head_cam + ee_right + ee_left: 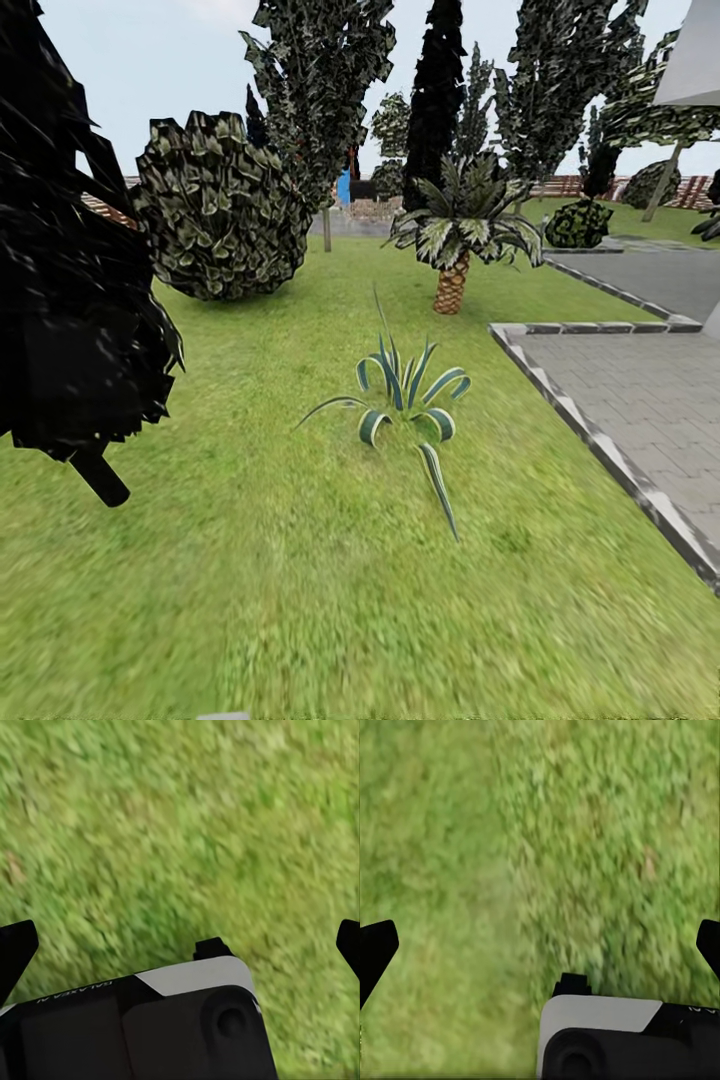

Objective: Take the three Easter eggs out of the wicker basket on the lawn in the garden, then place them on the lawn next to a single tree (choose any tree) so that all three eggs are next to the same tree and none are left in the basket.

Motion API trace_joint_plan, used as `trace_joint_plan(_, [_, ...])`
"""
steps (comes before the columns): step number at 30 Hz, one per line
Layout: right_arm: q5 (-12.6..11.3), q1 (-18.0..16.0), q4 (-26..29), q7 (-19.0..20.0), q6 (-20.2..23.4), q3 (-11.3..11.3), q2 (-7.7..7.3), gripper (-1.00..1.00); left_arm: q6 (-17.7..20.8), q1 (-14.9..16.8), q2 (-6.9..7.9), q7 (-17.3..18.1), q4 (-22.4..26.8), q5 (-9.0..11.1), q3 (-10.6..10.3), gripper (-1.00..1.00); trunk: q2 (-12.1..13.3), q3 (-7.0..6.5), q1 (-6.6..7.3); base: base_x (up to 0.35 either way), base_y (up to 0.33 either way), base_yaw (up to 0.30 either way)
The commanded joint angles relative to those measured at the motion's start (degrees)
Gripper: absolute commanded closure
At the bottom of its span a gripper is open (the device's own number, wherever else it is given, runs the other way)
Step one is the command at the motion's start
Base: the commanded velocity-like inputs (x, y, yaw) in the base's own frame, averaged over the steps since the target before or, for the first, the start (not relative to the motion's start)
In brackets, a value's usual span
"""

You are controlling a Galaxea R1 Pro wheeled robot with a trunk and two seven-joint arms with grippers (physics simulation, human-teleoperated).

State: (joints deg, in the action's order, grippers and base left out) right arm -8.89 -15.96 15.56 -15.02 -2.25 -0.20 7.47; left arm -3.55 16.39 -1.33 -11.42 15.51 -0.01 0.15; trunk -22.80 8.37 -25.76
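Note:
The Easter eggs and the wicker basket are out of view. The lawn point(300, 560) spreads bright green ahead of me. A tree point(320, 90) with a mottled green-grey crown and a slender pale trunk point(327, 228) stands far back near the middle; a similar one point(560, 80) rises at the back right. My left gripper point(541, 949) hangs open over bare grass, one black fingertip point(375, 952) at each side of its wrist view. My right gripper point(181, 945) is likewise open over grass with nothing between its fingers.
A black-foliaged tree point(70, 250) looms close at the left. A spiky striped plant point(405, 400) sits mid-lawn, with a small palm point(455, 240) behind it and a round bush point(215, 205) at back left. Grey paving point(640, 400) with a stone kerb borders the right.

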Motion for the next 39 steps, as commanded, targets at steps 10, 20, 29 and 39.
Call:
trace_joint_plan(10, [-0.5,0.0,0.1,0.0,-0.5,0.2,-0.01,-1.00,-0.3,0.0,-0.06,-0.2,0.0,-0.1,-0.2,-1.00,-0.1,0.93,-0.03,0.000,0.000,0.017])
trace_joint_plan(20, [-0.7,0.0,0.0,0.1,-0.3,0.0,-0.15,-1.00,-0.4,0.0,-0.08,0.0,0.0,-0.2,-0.2,-1.00,-0.1,1.82,-0.03,0.000,0.000,-0.067])
trace_joint_plan(29, [-0.7,0.0,0.0,0.1,-0.3,-0.5,-0.17,-1.00,-0.3,0.0,-0.08,-0.1,0.0,-0.1,-0.2,-1.00,-0.1,2.57,-0.03,0.000,0.000,-0.163])
trace_joint_plan(39, [-0.6,0.0,0.0,0.2,-0.3,-1.8,-0.17,-1.00,-0.2,0.0,-0.08,-0.1,0.0,-0.1,-0.2,-1.00,-0.1,3.36,-0.03,0.000,0.000,-0.176])
